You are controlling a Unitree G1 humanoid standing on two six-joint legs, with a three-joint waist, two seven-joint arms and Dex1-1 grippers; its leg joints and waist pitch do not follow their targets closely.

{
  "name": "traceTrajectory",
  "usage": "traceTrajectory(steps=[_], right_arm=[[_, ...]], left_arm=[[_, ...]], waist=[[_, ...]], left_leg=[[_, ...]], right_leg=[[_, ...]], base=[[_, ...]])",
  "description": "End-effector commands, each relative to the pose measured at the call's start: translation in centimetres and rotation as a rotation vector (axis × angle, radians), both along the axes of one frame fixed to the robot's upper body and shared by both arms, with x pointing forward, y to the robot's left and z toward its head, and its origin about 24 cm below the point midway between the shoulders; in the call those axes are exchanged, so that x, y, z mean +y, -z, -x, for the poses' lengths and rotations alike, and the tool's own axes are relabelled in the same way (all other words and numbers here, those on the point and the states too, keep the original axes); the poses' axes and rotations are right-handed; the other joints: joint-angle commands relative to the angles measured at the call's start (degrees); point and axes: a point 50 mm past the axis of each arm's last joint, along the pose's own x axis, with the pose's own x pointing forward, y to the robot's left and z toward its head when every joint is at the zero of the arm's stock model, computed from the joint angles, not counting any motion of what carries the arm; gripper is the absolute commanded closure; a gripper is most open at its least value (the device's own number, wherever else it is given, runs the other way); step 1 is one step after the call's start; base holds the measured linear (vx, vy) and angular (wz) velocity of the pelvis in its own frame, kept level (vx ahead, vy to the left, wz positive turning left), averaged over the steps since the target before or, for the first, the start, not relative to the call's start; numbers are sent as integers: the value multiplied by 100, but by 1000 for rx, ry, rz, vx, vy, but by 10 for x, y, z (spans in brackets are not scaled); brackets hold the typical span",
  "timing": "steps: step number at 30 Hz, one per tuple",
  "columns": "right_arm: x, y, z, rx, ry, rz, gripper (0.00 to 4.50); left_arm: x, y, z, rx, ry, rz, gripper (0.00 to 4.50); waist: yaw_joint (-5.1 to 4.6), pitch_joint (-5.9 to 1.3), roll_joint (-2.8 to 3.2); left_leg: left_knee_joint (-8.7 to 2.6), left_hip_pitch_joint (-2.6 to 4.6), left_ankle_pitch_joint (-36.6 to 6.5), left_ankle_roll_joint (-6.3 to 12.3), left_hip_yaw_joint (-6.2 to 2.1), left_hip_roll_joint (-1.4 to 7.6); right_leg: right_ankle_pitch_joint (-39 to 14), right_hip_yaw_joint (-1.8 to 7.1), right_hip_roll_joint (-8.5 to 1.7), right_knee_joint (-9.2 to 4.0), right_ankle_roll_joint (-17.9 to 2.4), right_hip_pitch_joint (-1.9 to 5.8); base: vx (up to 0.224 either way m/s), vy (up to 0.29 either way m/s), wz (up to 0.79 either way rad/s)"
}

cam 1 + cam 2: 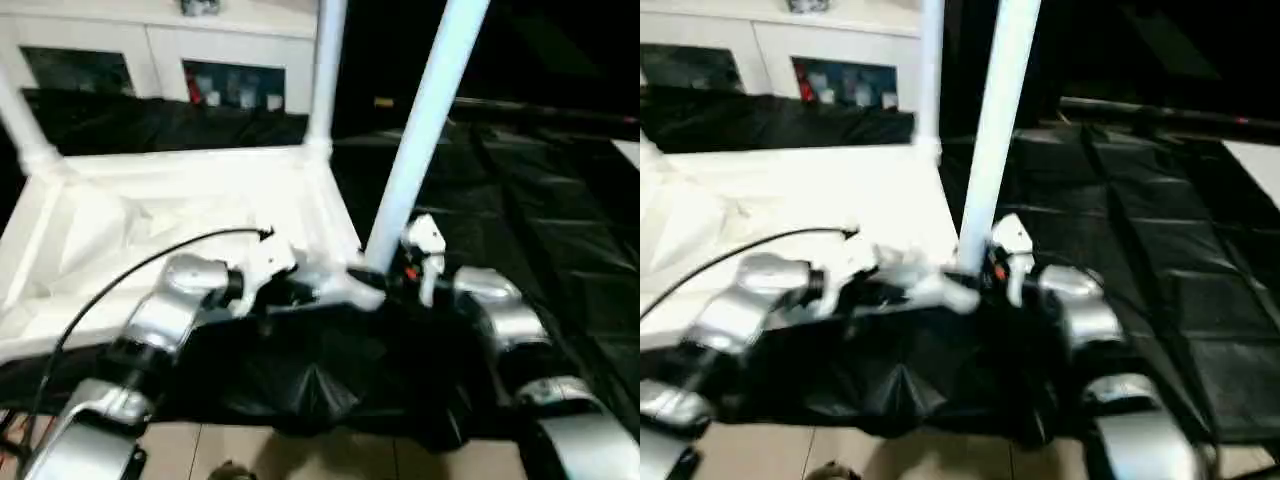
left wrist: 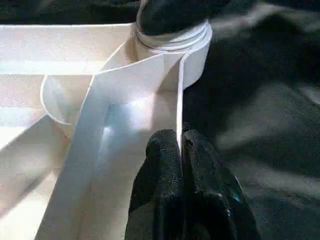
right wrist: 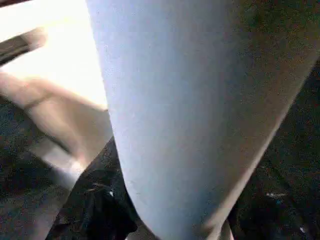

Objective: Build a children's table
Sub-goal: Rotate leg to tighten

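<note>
The children's table top (image 1: 150,215) lies upside down on a black sheet, ribbed underside up. White legs stand in the far right corner (image 1: 327,70) and the far left corner (image 1: 20,125). A third leg (image 1: 428,125) rises tilted from the near right corner socket (image 2: 172,47). My left gripper (image 2: 178,150) is shut on the thin rim wall just beside that socket. My right gripper (image 1: 397,272) sits at the base of the tilted leg (image 3: 170,110), with a black finger (image 3: 95,200) pressed against each side of it.
A white cabinet with glass doors (image 1: 160,55) stands behind the table. The black sheet (image 1: 530,210) covers the floor to the right and bunches up in front of me (image 1: 300,380). Pale floor tiles (image 1: 300,450) show at the near edge. A black cable (image 1: 130,265) arcs over my left forearm.
</note>
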Motion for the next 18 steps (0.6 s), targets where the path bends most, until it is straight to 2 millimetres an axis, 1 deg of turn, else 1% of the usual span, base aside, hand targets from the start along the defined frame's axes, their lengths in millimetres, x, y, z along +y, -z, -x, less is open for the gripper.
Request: traceTrajectory(steps=[1, 2, 3, 5, 6, 7, 8, 9, 11, 12, 13, 14, 16, 17, 18], right_arm=[[8, 31, 9, 157, 126, 9, 250], [11, 32, 9, 170, 160, -3, 250], [15, 33, 8, 182, 193, -13, 250], [19, 35, 8, 194, 243, -14, 250], [23, 36, 7, 197, 294, -6, 250], [33, 36, 6, 194, 338, -10, 250], [35, 36, 6, 193, 348, -10, 250], [42, 35, 7, 184, 346, -18, 250], [51, 32, 8, 163, 314, -29, 250], [54, 30, 8, 152, 285, -42, 195], [54, 30, 8, 152, 285, -42, 195], [56, 29, 9, 140, 259, -48, 179], [55, 27, 8, 121, 225, -40, 163], [51, 25, 8, 103, 185, -33, 163], [45, 23, 8, 84, 147, -21, 144]], left_arm=[[-15, -22, -14, -115, -88, 96, 450], [-19, -22, -15, -120, -99, 102, 450], [-22, -23, -16, -124, -108, 107, 450], [-27, -23, -16, -129, -111, 114, 450], [-32, -23, -16, -139, -114, 121, 450], [-41, -23, -14, -145, -96, 142, 450], [-43, -23, -14, -147, -93, 147, 450], [-48, -23, -12, -147, -79, 157, 450], [-53, -22, -9, -141, -52, 170, 450], [-54, -22, -6, -139, -28, 173, 450], [-54, -22, -6, -139, -28, 173, 450], [-53, -22, -5, -140, -8, 175, 450], [-51, -22, -3, -137, 13, 174, 450], [-48, -22, -2, -135, 33, 174, 450], [-44, -22, -1, -130, 49, 173, 450]], waist=[[-22, -361, 36], [-36, -359, 10], [-59, -364, 18], [-66, -367, 28], [-78, -372, 29], [-84, -368, 29], [-89, -371, 38], [-86, -374, 48], [-95, -380, 42], [-95, -373, 35], [-94, -375, 39], [-96, -373, 38], [-94, -370, 42], [-95, -370, 35], [-87, -373, 30]], left_leg=[[-384, 83, -1716, -151, 10, 28], [-384, 72, -1722, -147, 14, 26], [-375, 68, -1728, -112, 17, 23], [-378, 55, -1667, -91, 16, 26], [-380, 56, -1688, -75, 14, 26], [-385, 58, -1667, -80, 18, 32], [-386, 65, -1676, -116, 19, 30], [-385, 71, -1715, -124, 16, 27], [-385, 57, -1757, -95, 19, 25], [-387, 50, -1764, -67, 22, 22], [-387, 53, -1769, -58, 22, 23], [-388, 56, -1785, -35, 23, 24], [-389, 53, -1806, -23, 24, 22], [-391, 41, -1775, -5, 23, 23], [-388, 38, -1764, 12, 21, 24]], right_leg=[[-1905, 224, -300, -522, -957, 229], [-1938, 224, -299, -532, -933, 230], [-1912, 229, -297, -539, -913, 225], [-1780, 231, -292, -529, -921, 225], [-1719, 223, -281, -523, -925, 226], [-1629, 227, -277, -519, -940, 213], [-1621, 227, -284, -515, -938, 208], [-1647, 225, -286, -519, -932, 206], [-1528, 225, -269, -515, -905, 220], [-1501, 226, -268, -519, -901, 222], [-1502, 226, -268, -518, -900, 223], [-1505, 229, -272, -521, -901, 220], [-1534, 229, -269, -532, -899, 224], [-1521, 231, -273, -527, -903, 234], [-1506, 228, -275, -526, -903, 246]], base=[[0, 0, 0], [0, 0, 0], [0, 0, 0], [0, 0, 0], [0, 0, 0], [0, 0, 0], [0, 0, 0], [0, 0, 0], [0, 0, 0], [0, 0, 0], [0, 0, 0], [0, 0, 0], [0, 0, 0], [0, 0, 0], [0, 0, 0]])
